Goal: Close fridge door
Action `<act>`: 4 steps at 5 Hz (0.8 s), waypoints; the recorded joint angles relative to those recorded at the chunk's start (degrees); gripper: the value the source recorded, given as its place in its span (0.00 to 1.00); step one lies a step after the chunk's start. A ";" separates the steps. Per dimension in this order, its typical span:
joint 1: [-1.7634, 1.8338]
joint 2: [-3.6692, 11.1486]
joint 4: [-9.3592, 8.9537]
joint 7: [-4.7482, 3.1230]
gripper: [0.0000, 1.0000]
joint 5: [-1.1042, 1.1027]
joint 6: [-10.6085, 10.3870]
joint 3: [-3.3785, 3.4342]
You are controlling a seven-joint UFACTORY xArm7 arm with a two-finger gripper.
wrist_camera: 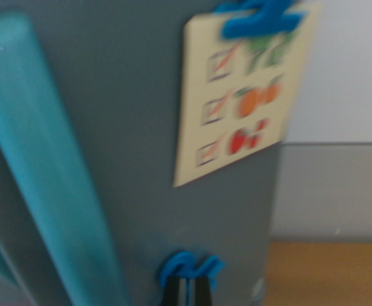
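Pressing stage: tool at 6 o'clock, tips nearly together, seemingly against grey fridge door; teal handle at 9 o'clock. Next: steady forward push.

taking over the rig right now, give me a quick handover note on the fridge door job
Gripper: only the fingertips show at the bottom edge of the wrist view, against or very near the grey fridge door; open or shut cannot be told.
Things: the teal door handle runs slantwise at the wrist view's left. A checklist note hangs under a blue magnet; another blue piece sits just above the fingertips.
Done: camera is close up to the door.
Left: whether the door is shut cannot be seen; check, then push it closed.
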 joint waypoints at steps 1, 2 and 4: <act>0.03 4.08 1.76 0.00 1.00 0.00 0.00 1.66; 0.03 4.08 1.76 0.00 1.00 0.00 0.00 1.66; 0.03 7.60 3.82 0.00 1.00 0.00 -0.02 3.57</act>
